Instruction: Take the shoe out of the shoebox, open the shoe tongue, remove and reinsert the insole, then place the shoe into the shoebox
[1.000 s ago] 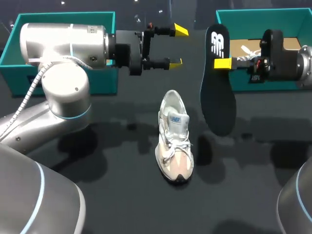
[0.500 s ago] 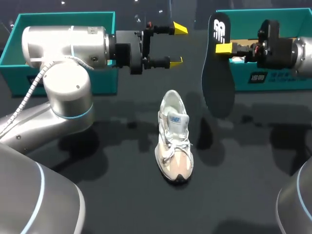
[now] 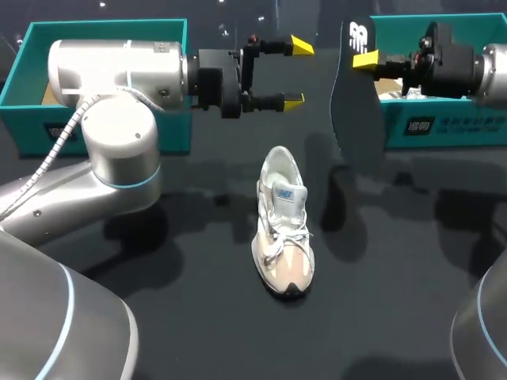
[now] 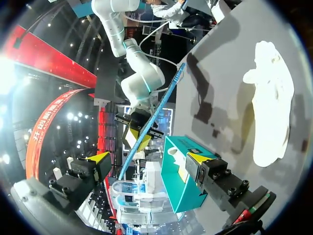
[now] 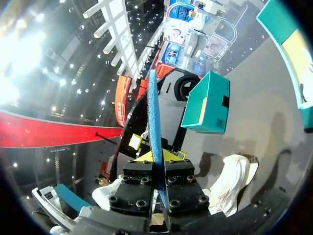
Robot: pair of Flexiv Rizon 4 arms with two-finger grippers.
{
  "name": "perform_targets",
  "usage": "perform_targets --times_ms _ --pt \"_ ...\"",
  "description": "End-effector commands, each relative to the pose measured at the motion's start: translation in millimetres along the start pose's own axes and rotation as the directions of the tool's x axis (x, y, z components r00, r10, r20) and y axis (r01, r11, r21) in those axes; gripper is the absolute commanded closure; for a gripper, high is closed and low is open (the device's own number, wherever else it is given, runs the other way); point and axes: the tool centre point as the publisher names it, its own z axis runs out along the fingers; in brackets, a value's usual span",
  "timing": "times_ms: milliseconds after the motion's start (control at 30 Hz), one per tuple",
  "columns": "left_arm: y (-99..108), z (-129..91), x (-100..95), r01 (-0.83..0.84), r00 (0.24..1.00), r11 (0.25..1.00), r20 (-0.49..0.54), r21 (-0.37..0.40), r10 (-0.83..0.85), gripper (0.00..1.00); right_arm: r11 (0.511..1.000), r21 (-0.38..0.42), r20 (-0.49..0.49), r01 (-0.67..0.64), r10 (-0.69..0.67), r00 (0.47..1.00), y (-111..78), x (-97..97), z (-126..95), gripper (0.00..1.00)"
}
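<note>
- Head view: the insole [image 3: 356,103] is being held aloft, clamped by the right gripper [image 3: 366,59] beside the shoebox [image 3: 467,127]; the shoe [image 3: 283,229] is lying mid-table.
- Left wrist view: the left gripper [image 4: 149,159] is being held spread wide.
- Right wrist view: the insole [image 5: 152,117] is being pinched edge-on between both fingers.

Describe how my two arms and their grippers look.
The left arm and right arm are silver-grey cylinders with light-blue joint rings; a coiled grey cable runs along the left one. The left gripper and right gripper are black bolted blocks with yellow tips.
</note>
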Motion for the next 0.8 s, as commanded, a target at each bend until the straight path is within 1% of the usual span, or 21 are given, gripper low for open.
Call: perform_targets --times_ms 33,100,133,233,300,367,433,567,633,733,800 --pt "0.8 1.7 0.2 -0.001 1.000 1.000 -0.001 -0.001 0.001 0.00 1.000 0.000 0.001 -0.001 0.001 1.000 -0.5 -0.6 0.3 1.00" --pt "0.8 1.7 0.2 -0.001 1.000 1.000 -0.001 -0.001 0.001 0.00 1.000 0.000 0.001 -0.001 0.001 1.000 -0.5 -0.6 0.3 1.00" --pt "1.2 4.4 1.4 0.004 1.000 1.000 -0.010 0.001 -0.004 0.00 1.000 0.011 -0.012 -0.023 0.023 1.000 1.2 -3.0 3.8 1.00" --pt "1.0 8.8 4.7 -0.003 1.000 1.000 -0.021 0.003 0.003 0.00 0.994 0.060 -0.005 -0.092 0.093 0.996 5.7 -6.8 12.7 1.00" --pt "1.6 11.2 8.1 -0.001 1.000 1.000 -0.021 0.004 0.001 0.00 0.986 0.091 0.034 -0.140 0.138 0.990 7.2 -10.8 18.0 1.00" --pt "0.1 14.0 11.0 0.002 1.000 1.000 -0.020 0.009 -0.001 0.00 0.981 0.095 0.026 -0.170 0.168 0.985 9.6 -13.9 22.0 1.00" --pt "-1.5 15.9 12.4 0.003 1.000 1.000 -0.016 0.015 -0.002 0.00 0.978 0.095 0.040 -0.188 0.185 0.982 11.7 -18.7 25.0 1.00" --pt "-3.1 17.3 13.0 0.004 1.000 1.000 -0.010 0.008 -0.004 0.00 0.972 0.078 0.037 -0.222 0.219 0.975 15.7 -27.3 27.1 1.00" --pt "-3.2 17.3 13.0 0.005 1.000 1.000 -0.005 0.002 -0.005 0.12 0.970 0.077 0.037 -0.232 0.229 0.973 17.4 -31.5 27.6 1.00" --pt "-3.7 17.5 12.7 0.001 1.000 1.000 -0.007 0.004 -0.001 0.14 0.962 0.083 0.056 -0.260 0.256 0.965 19.6 -37.1 30.0 1.00" --pt "-3.9 18.0 12.6 -0.001 1.000 1.000 -0.007 0.005 0.001 0.20 0.957 0.081 0.069 -0.280 0.275 0.959 21.1 -40.8 31.1 1.00"
